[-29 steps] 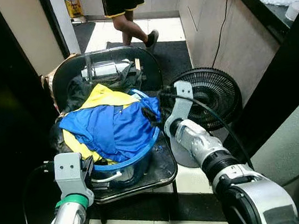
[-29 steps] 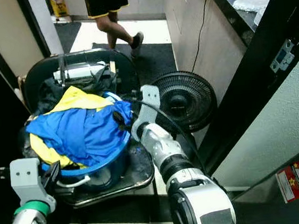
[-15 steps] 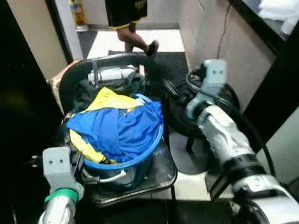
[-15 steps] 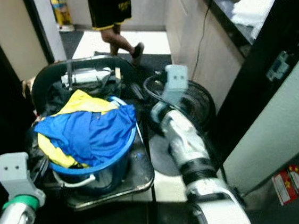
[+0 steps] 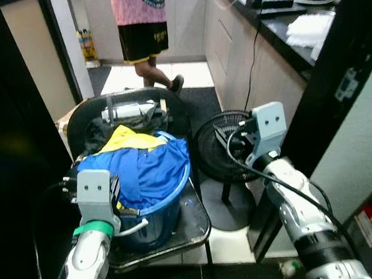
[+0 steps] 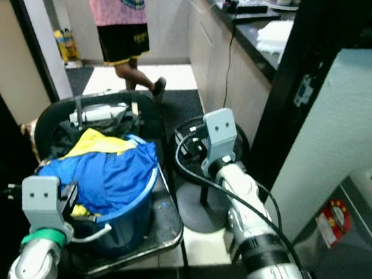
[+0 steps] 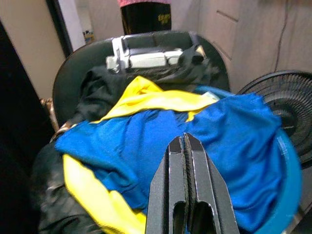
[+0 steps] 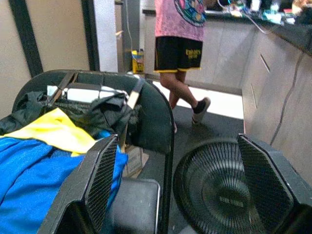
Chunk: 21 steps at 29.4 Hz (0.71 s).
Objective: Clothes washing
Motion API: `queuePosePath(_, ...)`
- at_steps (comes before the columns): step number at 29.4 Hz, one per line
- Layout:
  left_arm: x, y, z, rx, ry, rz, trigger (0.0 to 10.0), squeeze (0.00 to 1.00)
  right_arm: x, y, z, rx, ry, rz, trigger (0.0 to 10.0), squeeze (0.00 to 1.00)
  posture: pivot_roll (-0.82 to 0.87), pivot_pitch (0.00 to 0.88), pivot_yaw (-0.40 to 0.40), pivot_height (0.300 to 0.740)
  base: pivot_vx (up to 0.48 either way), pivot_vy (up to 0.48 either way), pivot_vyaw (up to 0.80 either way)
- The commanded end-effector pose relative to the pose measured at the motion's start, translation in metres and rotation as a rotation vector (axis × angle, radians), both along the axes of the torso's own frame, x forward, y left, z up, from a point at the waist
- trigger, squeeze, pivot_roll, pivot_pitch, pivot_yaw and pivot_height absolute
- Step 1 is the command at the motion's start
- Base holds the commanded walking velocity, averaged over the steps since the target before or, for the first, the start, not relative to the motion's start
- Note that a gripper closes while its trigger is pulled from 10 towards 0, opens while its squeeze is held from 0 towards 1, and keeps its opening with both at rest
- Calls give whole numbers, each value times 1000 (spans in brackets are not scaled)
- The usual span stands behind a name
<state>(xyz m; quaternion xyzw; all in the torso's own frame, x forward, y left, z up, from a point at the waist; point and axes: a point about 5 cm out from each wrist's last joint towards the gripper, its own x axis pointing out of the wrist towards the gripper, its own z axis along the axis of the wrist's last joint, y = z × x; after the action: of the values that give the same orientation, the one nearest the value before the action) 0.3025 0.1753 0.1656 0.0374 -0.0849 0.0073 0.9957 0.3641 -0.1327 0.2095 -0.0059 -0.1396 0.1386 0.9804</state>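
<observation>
Pulled back from the blue basin [image 5: 169,198] of clothes [image 5: 146,170], right hand [image 8: 185,190] now gapes empty beside the fan [image 5: 224,150], while left hand [image 7: 185,146] hovers pressed closed above them.

A blue plastic basin [image 5: 155,211] stands on the seat of a dark chair [image 5: 181,110]. It is filled above the rim with clothes — a crumpled blue garment [image 7: 195,141] lies on top and stays inside the near edge, a yellow garment [image 7: 146,97] lies behind it, and dark clothes [image 7: 105,90] lie at the back.
</observation>
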Motion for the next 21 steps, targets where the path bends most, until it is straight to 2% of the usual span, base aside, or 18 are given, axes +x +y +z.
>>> queuePosePath(1, -1, -3, -2, -5, 4, -4, 10000, 0, -1, 0, -3, 19, 16, 4, 10000, 0, -22, 0, -33, 740, 0, 0, 0)
queuePosePath(5, -2, -4, -5, -1, 18, 3, 10000, 0, -5, 7, -14, 35, 51, 19, 10000, 0, -23, 2, -26, 740, 0, 0, 0)
queuePosePath(13, -1, -7, -6, -8, 27, -12, 10000, 0, -6, 6, -12, 44, 44, 4, 10000, 0, -27, 4, -5, 740, 0, 0, 0)
queuePosePath(21, 2, -11, -7, 0, 26, -18, 10000, 0, -13, 14, -17, 20, 66, 70, 10000, 0, -25, 3, -3, 740, 0, 0, 0)
